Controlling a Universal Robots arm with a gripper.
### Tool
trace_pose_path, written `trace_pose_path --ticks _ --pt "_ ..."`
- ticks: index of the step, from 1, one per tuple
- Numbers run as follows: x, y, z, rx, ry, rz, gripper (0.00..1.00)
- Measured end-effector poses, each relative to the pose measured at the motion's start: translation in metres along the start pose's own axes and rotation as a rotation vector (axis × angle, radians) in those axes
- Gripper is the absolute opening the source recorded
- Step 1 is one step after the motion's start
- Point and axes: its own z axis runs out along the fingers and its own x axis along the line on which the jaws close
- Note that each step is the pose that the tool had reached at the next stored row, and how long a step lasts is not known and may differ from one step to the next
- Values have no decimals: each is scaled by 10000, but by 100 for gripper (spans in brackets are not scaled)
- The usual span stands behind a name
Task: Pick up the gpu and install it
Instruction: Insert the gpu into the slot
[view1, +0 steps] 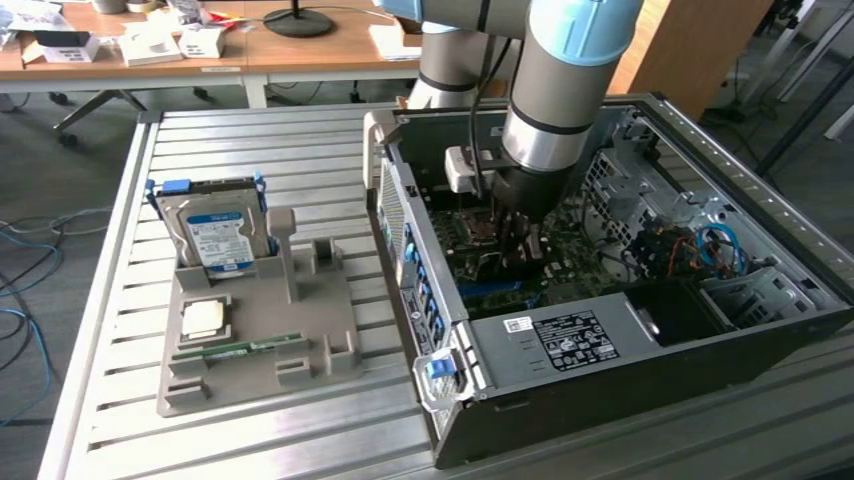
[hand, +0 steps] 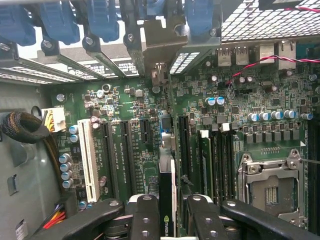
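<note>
- The gripper (view1: 518, 238) stood inside the open computer case (view1: 747, 300), the arm reaching down over the motherboard (hand: 125, 100).
- Its claw pinched the gpu (hand: 166, 187) edge-on between two fingers (hand: 145, 215), leaving the card's connector edge free to face the board.
- The gpu hung over the expansion slots (hand: 122, 155), parallel to them, with its metal end bracket (hand: 157, 47) towards the rear openings, as seating requires.
- Contact between card and slot could not be determined.
- Outside the case, the hard drive (view1: 216, 235) stood upright and the memory stick (view1: 247, 348) stood on its long edge on the parts tray (view1: 320, 350), well apart from the gripper.
</note>
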Motion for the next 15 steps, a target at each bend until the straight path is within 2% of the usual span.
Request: trace_pose_path --ticks 15 --pt "5 40 -1 1 0 0 26"
